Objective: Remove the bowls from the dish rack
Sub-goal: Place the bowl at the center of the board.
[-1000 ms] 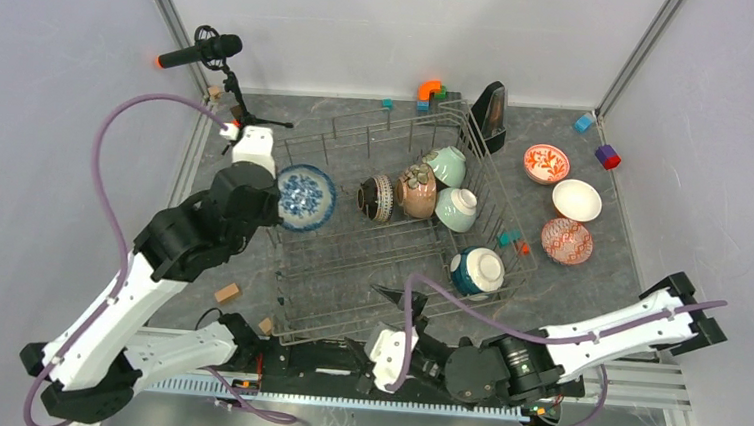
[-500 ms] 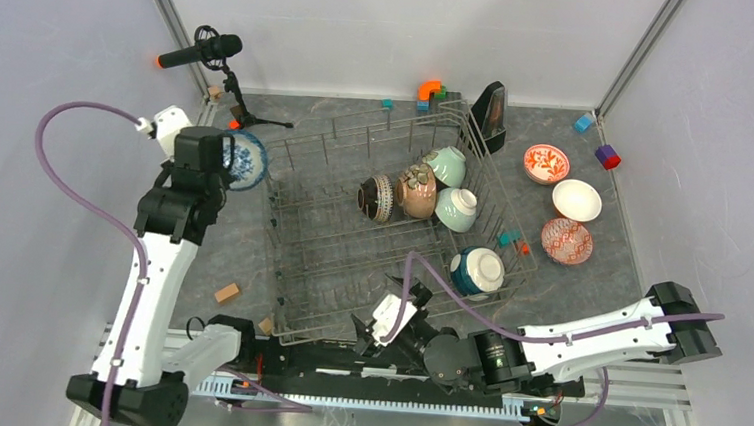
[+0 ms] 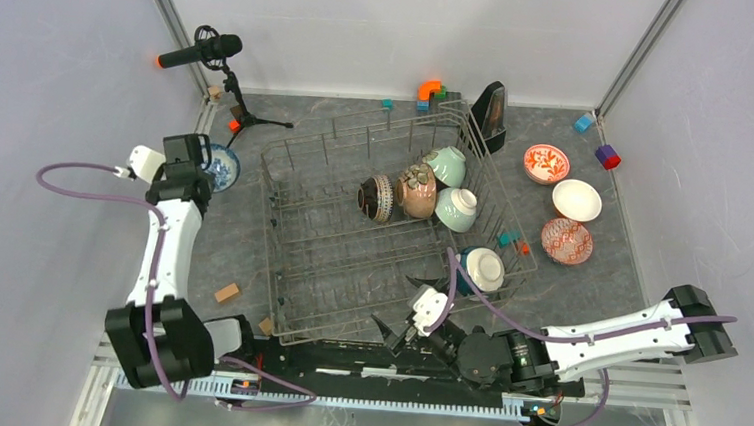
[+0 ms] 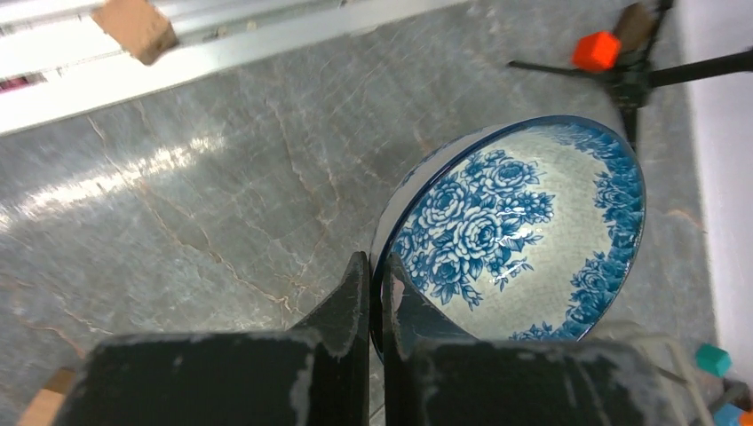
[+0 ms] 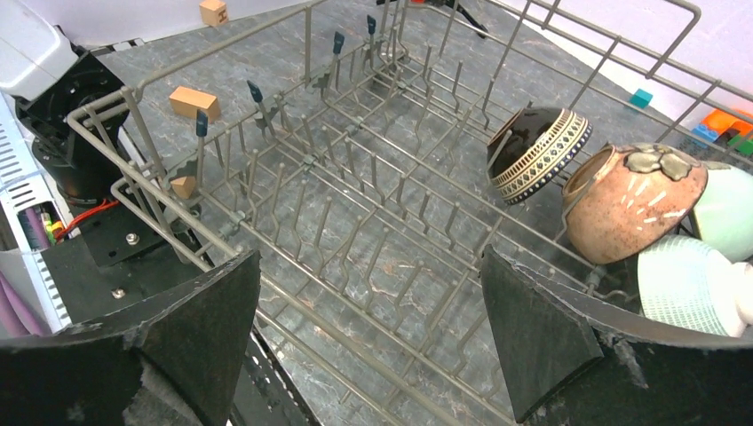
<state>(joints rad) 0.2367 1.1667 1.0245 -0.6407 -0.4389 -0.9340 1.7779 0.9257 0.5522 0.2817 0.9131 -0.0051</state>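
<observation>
My left gripper [image 4: 377,266] is shut on the rim of the blue-white bowl [image 4: 524,231], one finger inside and one outside. It holds that bowl [image 3: 222,167] over the table left of the dish rack [image 3: 330,260]. Inside the rack lie a dark striped bowl [image 3: 376,197], a tan bowl [image 3: 417,191], two mint bowls [image 3: 447,165] and a teal bowl with a white base [image 3: 479,270]. My right gripper [image 3: 405,305] stands open over the rack's near edge, nothing between its fingers [image 5: 204,319]. The striped bowl [image 5: 537,153] and tan bowl [image 5: 635,200] lie ahead of it.
Right of the rack sit a red-floral bowl [image 3: 546,164], a white bowl [image 3: 576,200] and a red-lattice bowl [image 3: 566,241]. A microphone on a tripod [image 3: 204,53] stands at the back left, close to the held bowl. Wooden blocks [image 3: 226,293] lie near the front left.
My left arm has swung the blue-white bowl from the rack's left edge out to the far left. My right gripper has shifted rightward along the rack's near edge, still open.
</observation>
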